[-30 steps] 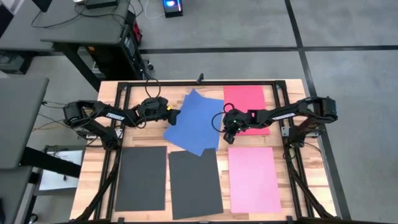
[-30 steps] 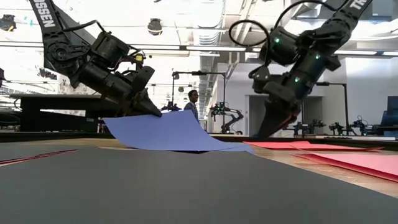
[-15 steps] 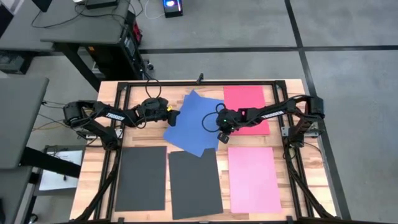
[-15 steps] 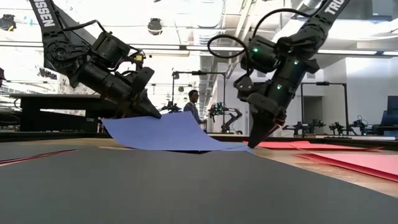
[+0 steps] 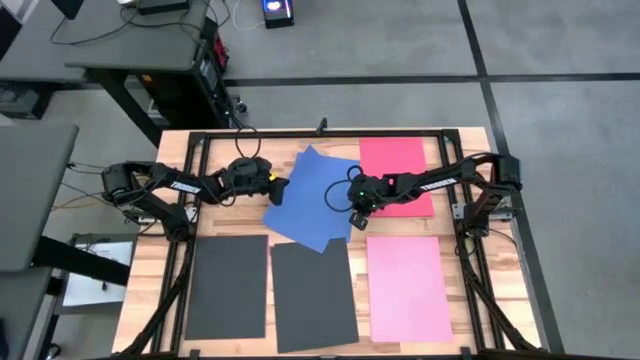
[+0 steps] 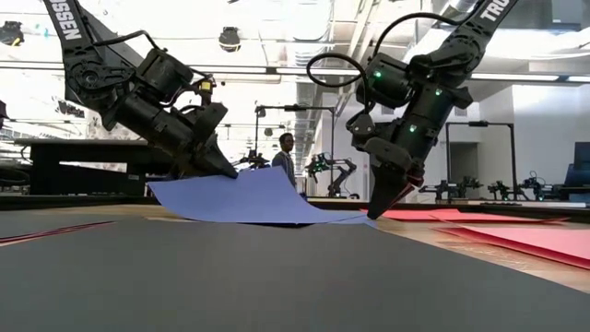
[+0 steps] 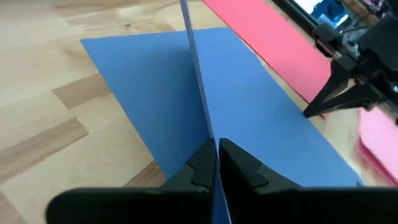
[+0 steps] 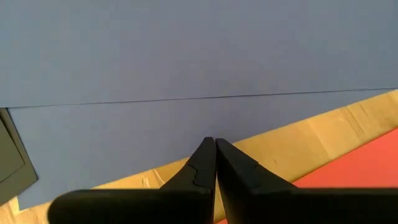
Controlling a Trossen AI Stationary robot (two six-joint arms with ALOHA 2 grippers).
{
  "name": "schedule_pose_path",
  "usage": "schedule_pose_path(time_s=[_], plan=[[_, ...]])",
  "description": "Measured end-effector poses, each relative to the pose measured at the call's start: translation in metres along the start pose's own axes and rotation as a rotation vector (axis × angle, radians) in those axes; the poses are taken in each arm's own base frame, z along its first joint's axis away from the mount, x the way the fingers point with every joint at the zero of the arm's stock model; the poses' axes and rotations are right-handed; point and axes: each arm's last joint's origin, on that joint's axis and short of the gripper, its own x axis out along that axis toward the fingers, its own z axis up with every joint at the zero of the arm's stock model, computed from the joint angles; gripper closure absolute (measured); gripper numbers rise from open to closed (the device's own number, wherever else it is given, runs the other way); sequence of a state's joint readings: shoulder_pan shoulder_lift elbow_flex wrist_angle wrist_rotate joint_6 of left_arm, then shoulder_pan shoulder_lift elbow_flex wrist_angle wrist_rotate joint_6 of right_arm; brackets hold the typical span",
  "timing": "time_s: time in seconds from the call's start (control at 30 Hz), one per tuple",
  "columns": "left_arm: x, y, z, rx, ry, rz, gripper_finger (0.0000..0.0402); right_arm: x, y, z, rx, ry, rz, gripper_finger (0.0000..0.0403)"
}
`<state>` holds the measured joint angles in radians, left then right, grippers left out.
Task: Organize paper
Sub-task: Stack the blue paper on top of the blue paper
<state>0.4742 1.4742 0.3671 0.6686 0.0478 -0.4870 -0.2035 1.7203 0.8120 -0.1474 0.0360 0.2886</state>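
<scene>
From above, you see your left gripper (image 5: pixel 277 187) at the near-left edge of the blue paper (image 5: pixel 315 196), which lies skewed in the middle of the wooden table (image 5: pixel 470 300). Your right gripper (image 5: pixel 356 211) sits at that sheet's opposite edge, with the red paper (image 5: pixel 395 172) just beyond it. Ahead of the right gripper, toward the table's front, lies the pink paper (image 5: pixel 408 288). Two dark grey sheets, one (image 5: pixel 227 286) beside the other (image 5: pixel 315 296), lie in front of the blue one.

From table height, your left gripper (image 6: pixel 224 169) pinches the blue paper's (image 6: pixel 249 196) raised edge, so the sheet slopes down from it toward the right gripper (image 6: pixel 380 207). That one has its fingers pressed together, its tips down at the table beside the sheet's low edge; you cannot tell whether they touch it. A person (image 6: pixel 285 157) stands far off in the room behind.

Through the left wrist camera, your fingers (image 7: pixel 202 163) are clamped on the blue paper's (image 7: pixel 168 93) lifted edge, which stands thin between them. The right gripper (image 7: pixel 317 109) shows beyond the sheet, at the red paper (image 7: pixel 261 43).

Through the right wrist camera, your fingers (image 8: pixel 205 163) are shut tight together with nothing visible between them. The blue paper (image 8: pixel 186 56) fills the view just past the tips, bare wood lies under them, and the red paper (image 8: pixel 360 174) is off to one side.
</scene>
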Motion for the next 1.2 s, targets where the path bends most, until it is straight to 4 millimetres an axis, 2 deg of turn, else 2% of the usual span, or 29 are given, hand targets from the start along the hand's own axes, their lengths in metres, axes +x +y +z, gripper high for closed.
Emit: schedule_pose_path(time_s=[0.2, 0.43, 0.6, 0.87, 1.0, 1.2], plan=[[0.004, -0.006, 0.006, 0.087, 0.044, -0.069, 0.0329, 0.000, 0.000, 0.000, 0.003, 0.001, 0.002, 0.0403], [0.010, -0.009, 0.016, 0.173, 0.111, -0.034, 0.0255, 0.000, 0.000, 0.000, 0.011, 0.003, 0.002, 0.0403], [0.013, -0.008, 0.026, 0.225, 0.167, 0.008, 0.0237, 0.000, 0.000, -0.001, 0.011, 0.003, 0.003, 0.0403], [0.013, -0.010, 0.035, 0.372, 0.381, 0.132, 0.0230, 0.001, 0.000, -0.001, 0.011, 0.005, 0.003, 0.0403], [0.008, -0.038, 0.032, 0.550, 0.509, 0.019, 0.0230, 0.001, 0.000, -0.001, 0.010, 0.005, 0.003, 0.0403], [-0.006, -0.115, -0.001, 0.870, 0.540, -0.206, 0.0231, 0.001, 0.000, -0.001, 0.010, 0.005, 0.003, 0.0403]])
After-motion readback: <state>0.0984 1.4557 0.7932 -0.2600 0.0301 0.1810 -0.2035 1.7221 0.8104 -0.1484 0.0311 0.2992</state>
